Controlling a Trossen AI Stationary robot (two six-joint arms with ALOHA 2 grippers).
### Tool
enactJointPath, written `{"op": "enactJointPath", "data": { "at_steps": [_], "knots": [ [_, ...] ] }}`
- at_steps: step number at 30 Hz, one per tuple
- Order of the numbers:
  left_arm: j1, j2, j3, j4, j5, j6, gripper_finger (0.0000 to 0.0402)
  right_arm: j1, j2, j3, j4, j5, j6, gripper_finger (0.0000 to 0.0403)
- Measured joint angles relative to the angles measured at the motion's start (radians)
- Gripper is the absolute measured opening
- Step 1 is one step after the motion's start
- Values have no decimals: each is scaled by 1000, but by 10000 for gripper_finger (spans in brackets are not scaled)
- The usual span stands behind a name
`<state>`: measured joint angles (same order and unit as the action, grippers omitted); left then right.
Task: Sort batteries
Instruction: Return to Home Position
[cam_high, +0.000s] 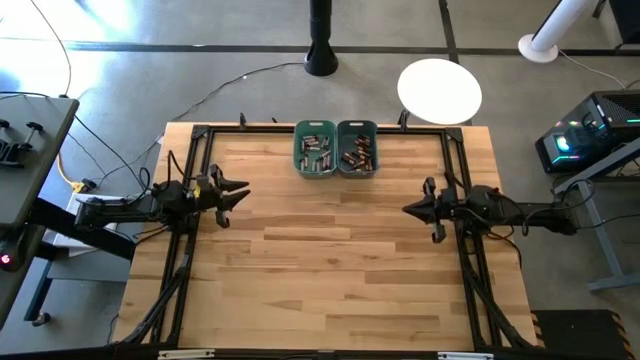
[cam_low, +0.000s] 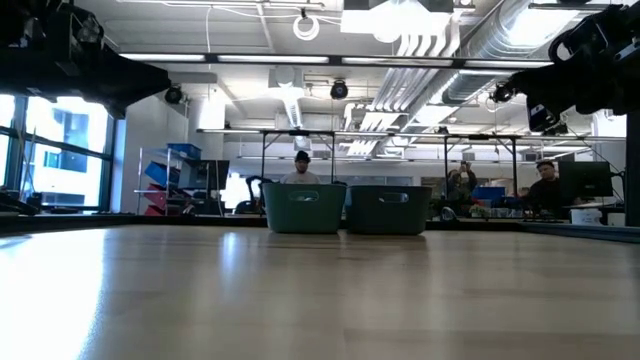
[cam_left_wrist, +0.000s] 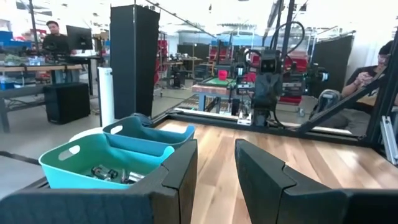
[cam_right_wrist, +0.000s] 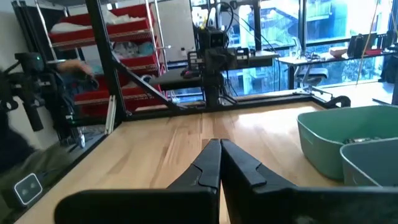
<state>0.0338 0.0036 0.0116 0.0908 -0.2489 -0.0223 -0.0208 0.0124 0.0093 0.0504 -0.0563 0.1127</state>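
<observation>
Left gripper (cam_left_wrist: 215, 146) hangs empty with fingers parted; right gripper (cam_right_wrist: 219, 144) is closed, empty.

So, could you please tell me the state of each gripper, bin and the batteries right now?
left gripper: open, empty, raised over the table's left side.
right gripper: shut, empty, raised over the table's right side.
green bin: upright at the table's far edge, holding batteries.
blue bin: upright, right beside the green bin, holding batteries.
batteries: lying loose inside the two bins.
</observation>
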Motion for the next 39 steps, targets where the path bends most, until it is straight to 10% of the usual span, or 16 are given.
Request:
{"op": "enactJointPath", "data": {
  "at_steps": [39],
  "knots": [
    [0,4,0,4,0,0,101,0,0,1,-32,0,2,2]
  ]
}}
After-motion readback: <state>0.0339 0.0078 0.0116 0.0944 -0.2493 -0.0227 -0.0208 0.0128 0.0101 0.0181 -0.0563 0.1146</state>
